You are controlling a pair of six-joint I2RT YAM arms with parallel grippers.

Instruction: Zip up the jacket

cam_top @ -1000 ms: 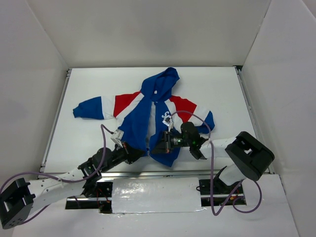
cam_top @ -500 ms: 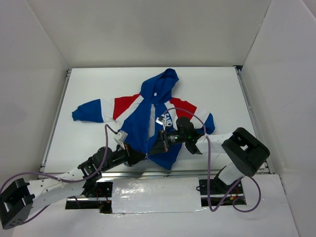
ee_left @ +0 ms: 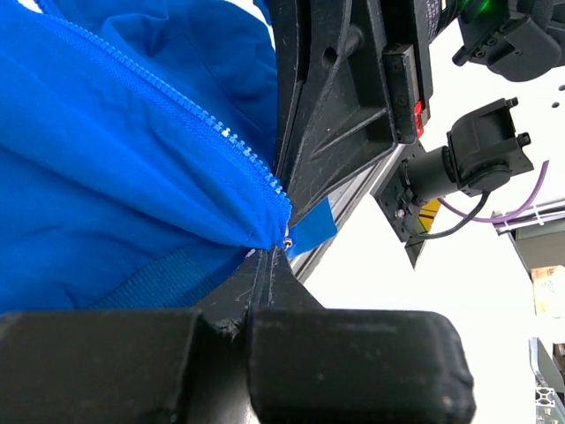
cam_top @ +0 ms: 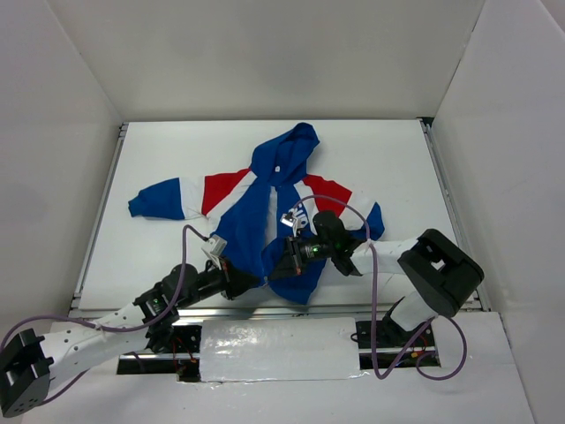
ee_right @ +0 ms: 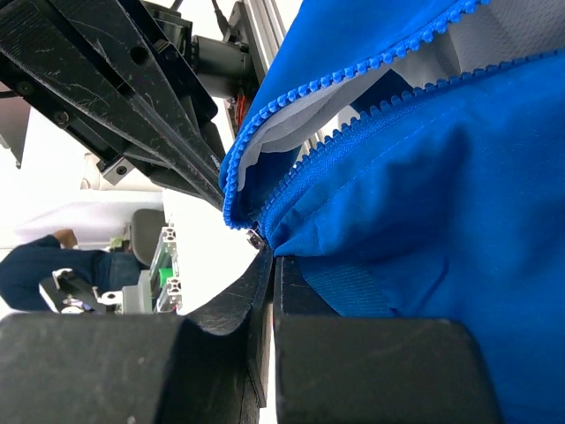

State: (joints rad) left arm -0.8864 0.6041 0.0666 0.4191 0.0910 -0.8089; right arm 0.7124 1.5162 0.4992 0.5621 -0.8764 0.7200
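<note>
White table (cam_top: 388,159), boxed in by white walls (cam_top: 265,53) at the far edge and both sides.

In the middle of it, the jacket (cam_top: 256,208): royal blue, red and white across the shoulders, hood (cam_top: 290,148) pointing to the far wall, one sleeve (cam_top: 163,196) stretched out flat toward the left wall. Front open, a pale strip of lining showing between the two blue panels. Bottom hem near the table's near edge, bunched between the two grippers.

Left arm (cam_top: 106,320) reaching in low from the near left corner; right arm (cam_top: 393,252) reaching across from the right, a purple cable (cam_top: 375,300) looping off it.

Left gripper (ee_left: 267,265) pressed together, pinching the bottom corner of one blue front panel (ee_left: 115,168), right at the end of its zipper teeth (ee_left: 190,106). Right gripper (ee_right: 269,265) likewise pressed together, pinching the lower end of the other front edge (ee_right: 424,221). Both grippers just beside each other, each one's black body filling part of the other's wrist view.

Above the right fingers, two rows of blue teeth (ee_right: 353,75) apart, white lining (ee_right: 327,110) between them. At the very tip of that pinch, a small metal zipper end (ee_right: 254,236).
</note>
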